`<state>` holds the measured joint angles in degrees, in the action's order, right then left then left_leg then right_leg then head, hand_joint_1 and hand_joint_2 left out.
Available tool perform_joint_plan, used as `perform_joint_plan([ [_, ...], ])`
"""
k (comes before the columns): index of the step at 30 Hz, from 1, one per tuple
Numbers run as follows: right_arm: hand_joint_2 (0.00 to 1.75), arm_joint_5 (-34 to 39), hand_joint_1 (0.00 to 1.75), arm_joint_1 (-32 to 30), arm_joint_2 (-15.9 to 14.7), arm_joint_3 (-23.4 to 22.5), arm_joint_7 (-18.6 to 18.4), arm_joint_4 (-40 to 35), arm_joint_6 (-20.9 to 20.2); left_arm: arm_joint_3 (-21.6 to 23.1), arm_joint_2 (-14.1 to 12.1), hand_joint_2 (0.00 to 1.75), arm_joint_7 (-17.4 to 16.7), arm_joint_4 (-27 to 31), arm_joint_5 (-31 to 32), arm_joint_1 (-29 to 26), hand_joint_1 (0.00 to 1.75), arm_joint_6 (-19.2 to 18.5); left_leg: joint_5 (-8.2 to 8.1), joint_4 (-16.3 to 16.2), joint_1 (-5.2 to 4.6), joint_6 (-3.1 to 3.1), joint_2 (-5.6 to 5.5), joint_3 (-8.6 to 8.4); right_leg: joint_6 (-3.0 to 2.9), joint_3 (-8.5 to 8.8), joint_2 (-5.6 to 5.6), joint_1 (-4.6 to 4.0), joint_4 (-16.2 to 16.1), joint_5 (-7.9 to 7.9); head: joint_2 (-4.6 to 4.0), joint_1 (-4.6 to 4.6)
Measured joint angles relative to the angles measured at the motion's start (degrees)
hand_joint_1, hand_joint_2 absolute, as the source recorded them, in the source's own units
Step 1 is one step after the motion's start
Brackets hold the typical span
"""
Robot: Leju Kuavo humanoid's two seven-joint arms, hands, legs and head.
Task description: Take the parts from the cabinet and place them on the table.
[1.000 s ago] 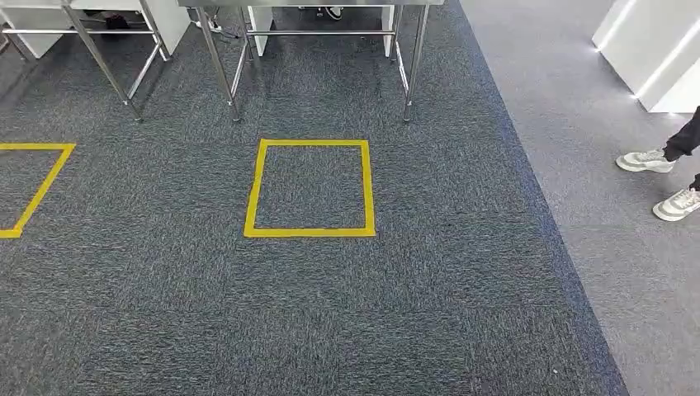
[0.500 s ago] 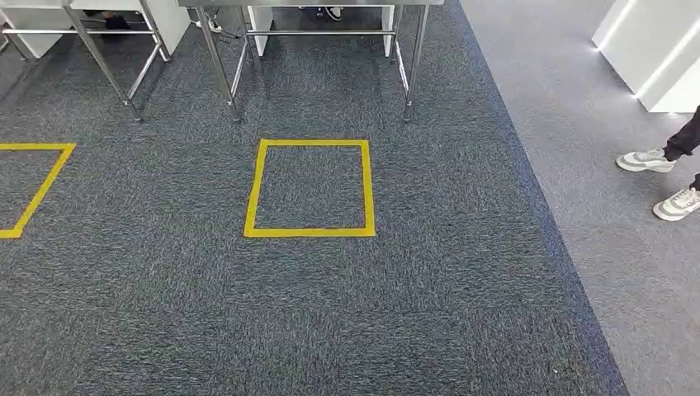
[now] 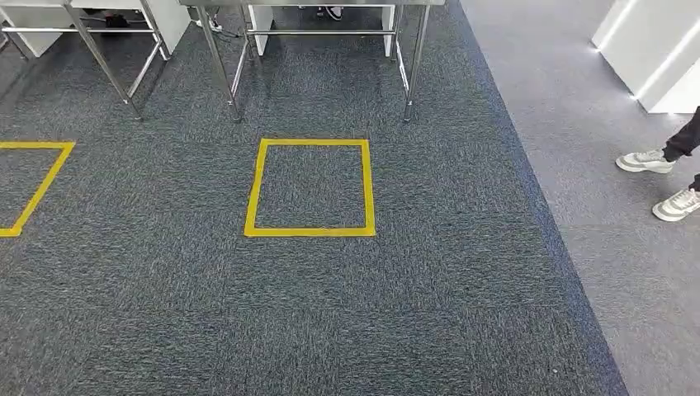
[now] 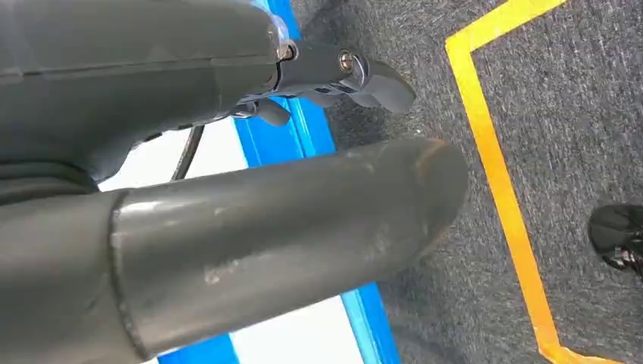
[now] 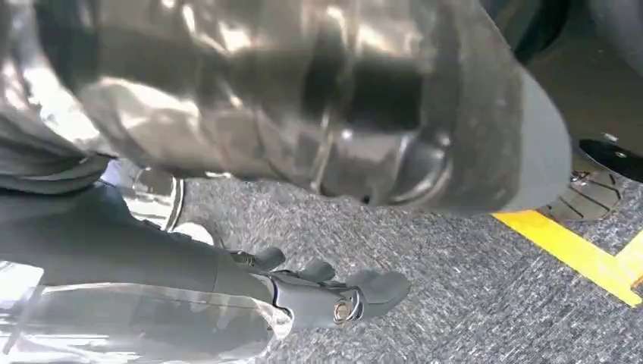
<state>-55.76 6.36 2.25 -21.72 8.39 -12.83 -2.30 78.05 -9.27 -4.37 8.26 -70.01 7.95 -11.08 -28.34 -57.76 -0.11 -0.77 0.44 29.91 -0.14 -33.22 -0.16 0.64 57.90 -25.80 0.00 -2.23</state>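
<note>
Two hands hang low: left hand [image 4: 227, 220] is empty, a blue-edged white thing behind it, looks rigid; right hand [image 5: 303, 292] is empty, itself crinkly clear-wrapped, probably slippery.

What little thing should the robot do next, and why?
Probably one step forward, towards the yellow square. The table stands beyond it, with just its legs and front edge in view, likely too far to set anything down. The right hand is empty and itself seems wrapped in clear plastic.
</note>
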Motion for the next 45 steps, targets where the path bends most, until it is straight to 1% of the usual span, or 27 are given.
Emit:
perform_joint_plan([
  [3,0.00,0.0,0.00,0.0,0.0,0.3,0.0,0.0,0.0,0.0,0.0,0.00,0.0,0.0,0.0,0.0,0.00,0.0,0.92,1.2,0.49,-1.02,-0.30,-0.23,0.80,0.11,-0.30,-0.26,-0.2,0.08,0.00,0.00],
  [4,0.00,0.0,0.00,0.0,0.0,0.4,0.0,0.0,0.0,0.0,0.0,0.00,0.0,0.0,0.0,0.1,0.00,0.0,1.38,1.6,0.57,-1.33,-0.34,-0.49,0.85,-0.29,-0.11,0.02,0.9,-1.17,0.00,0.00],
  [7,0.00,0.0,0.00,0.0,0.0,0.4,0.0,0.0,0.0,0.0,0.0,0.00,0.0,0.0,0.0,0.0,0.00,0.0,1.83,1.5,0.54,-1.75,-0.90,0.31,0.99,-5.70,0.05,0.15,13.2,-8.45,0.00,0.00],
  [9,0.00,0.0,0.00,-0.1,0.0,0.5,0.0,0.0,0.0,0.0,0.0,0.00,0.0,0.0,0.0,-0.2,0.00,0.0,1.95,1.3,0.55,-1.61,-1.66,0.67,1.10,-7.35,0.05,0.19,17.3,-9.14,0.00,0.00],
  [10,0.00,0.0,0.00,-0.2,0.0,0.5,0.0,0.0,0.0,0.0,0.0,0.00,0.0,0.0,0.0,-0.2,0.00,0.0,1.93,1.1,0.56,-1.54,-2.09,0.72,1.06,-6.13,0.07,0.29,15.2,-7.44,-0.02,0.00],
  [12,0.00,0.0,0.00,-0.2,0.0,0.5,0.0,0.0,0.0,0.0,0.1,0.00,0.0,0.0,0.0,-0.2,0.00,0.0,1.81,0.8,0.58,-1.20,-3.28,0.65,0.71,-0.56,0.83,0.45,5.1,-2.43,0.00,0.00],
  [13,0.00,0.0,0.00,-0.2,0.0,0.5,0.0,0.0,0.0,0.0,0.2,0.00,0.0,0.0,0.0,-0.1,0.00,0.0,1.74,0.6,0.69,-0.91,-3.76,0.75,0.41,1.52,3.11,0.63,0.7,-1.80,0.00,0.00],
  [14,0.00,0.0,0.00,-0.2,-0.1,0.5,-0.1,0.0,0.0,0.0,0.2,0.00,0.0,0.0,0.0,0.0,0.00,0.0,1.62,0.3,0.34,-0.33,-4.12,1.11,0.41,1.91,3.79,0.43,0.1,-2.36,0.00,0.00],
  [18,0.00,0.0,0.00,-0.1,-0.1,0.5,-0.1,0.0,-0.1,0.0,0.2,0.00,0.0,0.0,0.0,-0.2,0.00,0.0,2.03,0.6,0.65,1.33,-6.00,1.76,-0.81,1.90,1.65,0.38,-0.3,-1.92,0.00,0.00],
  [19,0.00,0.0,0.00,0.0,-0.1,0.5,-0.1,0.0,-0.1,0.0,0.1,0.00,0.0,0.0,0.0,-0.3,0.00,0.0,1.30,-0.4,0.86,1.44,-4.76,1.94,-1.26,2.07,0.72,0.47,-0.7,-1.61,0.00,0.02],
  [21,0.00,0.0,0.00,-0.1,-0.2,0.5,0.0,0.0,0.0,0.0,0.1,0.00,0.0,0.0,0.0,-0.1,0.00,-0.1,-3.22,-7.3,0.83,2.01,-1.73,5.29,-1.82,1.98,-0.35,0.35,-0.9,-1.55,0.00,0.02],
  [23,0.00,0.0,0.00,-0.2,-0.2,0.5,-0.1,0.0,-0.1,0.0,0.1,0.00,0.0,0.0,0.0,-0.1,0.00,0.0,-6.77,-15.9,0.94,2.46,-1.05,9.28,-1.96,1.94,-1.70,0.13,-0.9,-1.65,0.00,0.02],
  [24,0.00,0.0,0.00,-0.3,-0.2,0.5,-0.1,0.0,-0.1,0.0,0.1,0.00,0.0,0.0,0.0,-0.2,0.00,0.0,-6.69,-17.5,0.95,2.58,-0.89,10.01,-1.96,1.93,-2.36,0.09,-0.8,-1.69,0.00,0.02],
  [25,0.00,0.0,0.00,-0.3,-0.2,0.5,-0.1,0.0,-0.1,0.0,0.1,0.00,0.0,0.0,0.0,-0.3,0.00,0.0,-5.20,-16.0,0.96,2.61,-0.76,9.26,-1.93,1.95,-3.00,0.08,-0.7,-1.75,0.00,0.02],
  [27,0.00,-0.1,0.00,-0.2,-0.1,0.5,-0.2,0.0,-0.1,0.0,0.1,0.00,-0.1,0.0,0.0,-0.4,0.00,0.1,-0.32,-6.7,0.96,2.41,0.20,4.40,-1.64,2.13,-4.17,0.09,-0.6,-1.96,0.00,0.02],
  [28,0.00,-0.2,0.00,-0.2,-0.1,0.6,-0.2,0.0,-0.1,0.0,0.1,0.00,-0.1,0.0,0.0,-0.3,0.00,0.1,1.58,-1.7,0.91,2.17,2.05,1.56,-1.39,2.28,-4.68,0.03,-0.5,-2.12,0.00,0.02],
  [29,0.00,-0.2,0.00,-0.2,-0.1,0.7,-0.2,0.0,-0.1,0.0,0.1,0.00,-0.1,0.0,0.0,-0.1,0.00,0.1,0.78,0.2,0.35,1.75,3.69,0.86,-1.02,2.35,-5.15,-0.42,-0.3,-2.35,0.00,0.02],
  [33,0.00,-0.2,0.00,0.2,-0.1,0.9,-0.6,0.0,0.0,0.0,0.0,0.00,-0.1,0.0,-0.1,-0.3,0.00,0.2,1.48,0.4,0.36,0.08,1.11,1.50,0.15,2.75,-6.97,-0.52,-0.4,-2.43,0.00,0.00],
  [34,0.00,-0.2,0.00,0.2,-0.1,0.9,-0.7,0.0,0.0,0.0,0.0,0.00,-0.1,0.0,-0.1,-0.4,0.00,0.2,1.95,0.8,0.78,-0.48,0.61,1.00,0.69,2.60,-5.56,-0.12,0.2,-3.09,-0.02,0.02],
  [35,0.00,-0.2,0.00,0.1,-0.1,0.9,-0.7,0.0,0.0,0.0,0.0,0.00,-0.1,0.0,-0.1,-0.3,0.00,0.2,2.07,0.8,0.75,-0.82,0.08,1.18,0.84,1.74,-2.77,-0.05,2.3,-4.90,0.00,0.00],
  [36,0.00,-0.2,0.00,0.0,-0.2,0.9,-0.7,0.0,0.0,0.0,0.0,0.00,-0.1,0.0,-0.1,-0.2,0.00,0.2,2.27,0.8,0.71,-1.12,-0.26,1.37,0.89,0.00,-1.19,0.03,6.0,-7.35,0.00,-0.02],
  [38,0.00,-0.2,0.00,-0.2,-0.2,0.9,-0.7,0.0,0.0,0.0,0.0,0.00,-0.1,0.0,-0.1,-0.1,0.00,0.3,2.39,0.7,0.52,-1.29,-1.62,1.74,0.94,-4.51,-0.15,0.05,15.4,-11.38,0.00,-0.02],
  [39,0.00,-0.2,0.00,-0.3,-0.2,0.9,-0.7,0.0,-0.1,0.0,0.0,0.00,-0.1,0.0,-0.1,-0.1,0.00,0.3,2.41,0.6,0.44,-1.32,-2.34,1.82,0.90,-5.83,-0.09,0.06,17.8,-11.66,0.00,0.00],
  [41,0.00,-0.2,0.00,-0.5,-0.2,0.9,-0.7,0.1,-0.1,0.0,0.1,0.00,-0.1,0.0,-0.2,-0.3,0.00,0.3,2.41,0.5,0.33,-1.31,-3.97,1.73,0.57,-4.56,0.07,0.05,14.4,-7.96,-0.02,0.00],
  [43,0.00,-0.2,0.00,-0.4,-0.2,0.9,-0.7,0.1,0.0,0.0,0.1,0.00,-0.1,0.0,-0.3,-0.2,0.00,0.3,2.37,0.3,0.23,-1.22,-5.64,1.62,-0.29,0.14,2.17,-0.09,3.9,-2.14,0.00,0.00],
  [44,0.00,-0.2,0.00,-0.4,-0.5,0.9,-0.7,0.1,0.0,0.0,0.3,0.00,-0.1,0.0,-0.4,-0.2,0.00,0.3,2.36,0.3,0.39,-1.08,-6.16,1.84,-1.02,1.40,5.69,0.12,0.9,-2.12,0.00,0.00],
  [45,0.00,-0.2,0.00,-0.4,-0.6,0.9,-0.7,0.1,0.0,0.0,0.4,0.00,-0.1,0.0,-0.5,0.0,0.00,0.3,2.31,0.0,0.15,-0.63,-6.86,2.15,-0.81,1.45,5.39,0.04,0.2,-1.88,0.00,0.00],
])
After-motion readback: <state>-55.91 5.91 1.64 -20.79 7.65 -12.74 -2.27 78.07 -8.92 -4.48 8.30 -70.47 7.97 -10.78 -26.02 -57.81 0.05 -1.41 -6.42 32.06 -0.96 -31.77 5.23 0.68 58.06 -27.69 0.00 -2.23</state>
